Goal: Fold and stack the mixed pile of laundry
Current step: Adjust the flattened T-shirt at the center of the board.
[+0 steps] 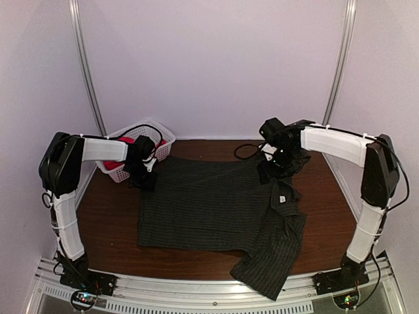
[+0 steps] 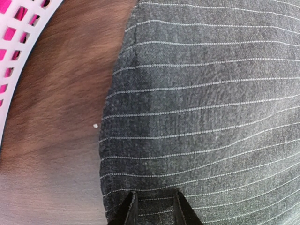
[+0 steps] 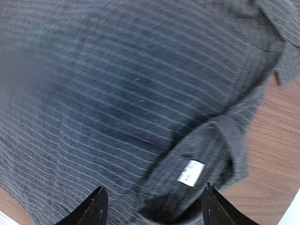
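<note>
The dark pinstriped shirt (image 1: 209, 209) lies spread flat on the brown table (image 1: 108, 222), collar to the right. One sleeve (image 1: 268, 268) reaches the front edge. My left gripper (image 1: 145, 175) is at the shirt's far-left corner. In the left wrist view my left gripper (image 2: 154, 206) has its jaws a narrow gap apart, with flat striped cloth (image 2: 211, 117) between them. My right gripper (image 1: 278, 167) is at the far-right collar. In the right wrist view it (image 3: 152, 201) is wide open above the collar with its white label (image 3: 191, 172). The red-pink T-shirt (image 1: 126, 139) lies in the basket.
The white lattice basket (image 1: 154, 131) stands at the back left, just beside my left gripper, and pink shows through its wall (image 2: 18, 61). White walls close the back and sides. Bare wood (image 3: 272, 140) lies right of the collar.
</note>
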